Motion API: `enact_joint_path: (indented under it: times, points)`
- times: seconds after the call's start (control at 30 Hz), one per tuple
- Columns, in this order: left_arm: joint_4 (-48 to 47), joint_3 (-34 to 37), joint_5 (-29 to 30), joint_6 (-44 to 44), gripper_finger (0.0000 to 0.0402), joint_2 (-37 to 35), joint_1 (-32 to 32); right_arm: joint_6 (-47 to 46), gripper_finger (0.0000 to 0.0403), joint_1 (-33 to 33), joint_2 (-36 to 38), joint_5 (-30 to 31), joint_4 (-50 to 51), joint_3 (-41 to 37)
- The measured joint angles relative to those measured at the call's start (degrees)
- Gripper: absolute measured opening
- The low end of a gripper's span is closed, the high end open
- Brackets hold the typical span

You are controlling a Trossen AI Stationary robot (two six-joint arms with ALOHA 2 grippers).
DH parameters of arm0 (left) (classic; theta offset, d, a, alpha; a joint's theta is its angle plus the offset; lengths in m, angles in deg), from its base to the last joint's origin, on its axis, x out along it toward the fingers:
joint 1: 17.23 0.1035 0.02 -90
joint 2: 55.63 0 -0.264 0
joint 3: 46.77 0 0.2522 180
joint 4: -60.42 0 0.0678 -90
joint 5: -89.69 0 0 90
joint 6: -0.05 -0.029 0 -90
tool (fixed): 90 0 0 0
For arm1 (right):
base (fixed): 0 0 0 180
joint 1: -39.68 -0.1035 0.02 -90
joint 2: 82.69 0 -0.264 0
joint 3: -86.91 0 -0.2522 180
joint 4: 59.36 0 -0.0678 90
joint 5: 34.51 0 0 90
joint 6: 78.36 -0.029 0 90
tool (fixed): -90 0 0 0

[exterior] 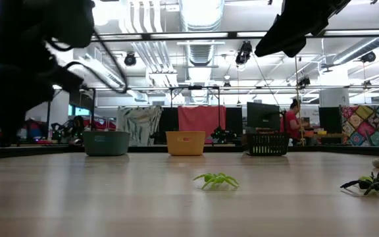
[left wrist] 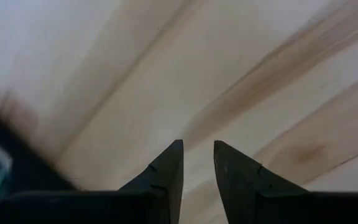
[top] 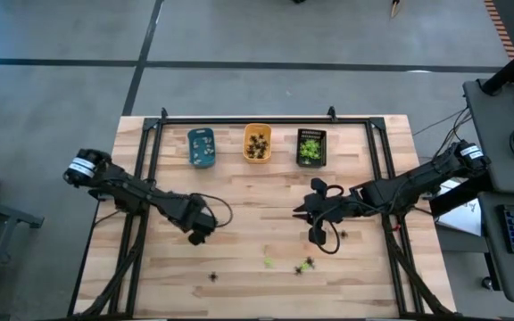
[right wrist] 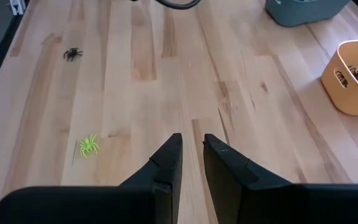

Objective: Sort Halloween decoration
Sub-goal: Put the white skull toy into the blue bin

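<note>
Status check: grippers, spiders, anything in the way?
Left gripper over bare wood, slightly open, empty. Right gripper mid-table, slightly open, empty. Green spider and black spider loose on the table. Nothing blocking.

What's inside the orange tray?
The orange tray holds a cluster of small black spider figures, also visible past its rim in the right wrist view. How many lie underneath, or the tray floor beneath them, cannot be seen.

The high view looks straight down on the whole table (top: 266,223). The low view sits at tabletop height, facing level toward the three trays (exterior: 185,143) it shares with the high view. The left wrist view looks down close at the boards; the right one looks slantwise across the table and catches the orange tray (right wrist: 353,78).
</note>
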Motion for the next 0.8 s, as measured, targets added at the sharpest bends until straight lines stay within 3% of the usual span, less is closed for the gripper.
enact_joint_path:
  times: [0.2,0.43,0.57,0.8]
  points:
    - [-2.4,3.2,-6.5,4.3,0.0079,0.1,-0.5,0.0,0.0057,0.0,0.0,0.0,0.0,-0.4]
    - [-11.2,6.9,-10.2,12.9,0.0133,0.2,-0.7,-0.1,0.0057,0.0,0.0,-0.1,-1.6,-1.7]
    - [-10.6,9.2,-11.5,13.2,0.0152,0.3,-0.7,0.3,0.0057,0.0,0.0,-0.2,-3.4,-2.6]
    - [-10.0,9.3,-15.7,15.0,0.0153,1.0,-0.7,0.1,0.0057,0.0,0.0,-0.2,-3.7,-3.0]
